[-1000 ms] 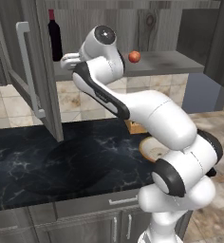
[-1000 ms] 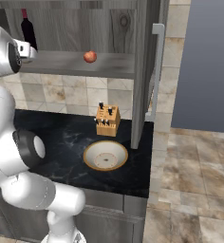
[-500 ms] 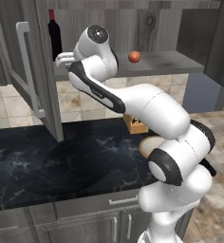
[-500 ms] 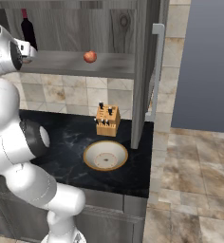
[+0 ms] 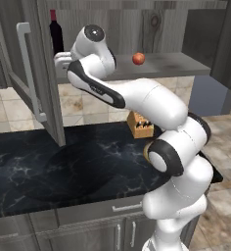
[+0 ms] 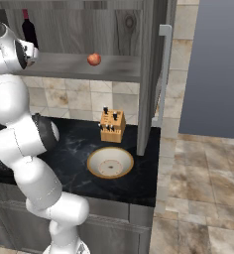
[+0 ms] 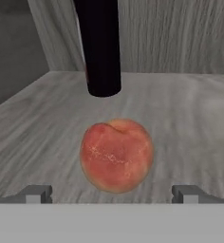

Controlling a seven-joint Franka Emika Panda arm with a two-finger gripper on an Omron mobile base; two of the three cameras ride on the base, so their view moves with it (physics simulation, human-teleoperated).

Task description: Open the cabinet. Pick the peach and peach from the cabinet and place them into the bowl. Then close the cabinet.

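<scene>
Jaws apart, tips of the gripper (image 7: 112, 193) low at either side, nothing clamped yet. Just ahead and centred between them, the paler peach (image 7: 116, 155), resting on the shelf of the cabinet (image 5: 186, 63) and apart from both tips. Best done, by judgement, with a straight, level push forward until the widest part of the fruit sits between the tips, then a gentle squeeze: round and likely to roll, so no nudging from one side. Just beyond the fruit, a dark wine bottle (image 7: 98, 47), standing upright and close enough to be knocked by an overlong reach; better to stop short and lift back out the way in. Farther off to the side along the same shelf, the redder peach (image 5: 138, 59), well apart. Down below on the counter, the bowl (image 6: 110, 162) waiting with nothing in it, beside a knife block (image 6: 112, 126). Counted: two peaches, one bowl, one bottle, one knife block, two cabinet doors, both swung open.
</scene>
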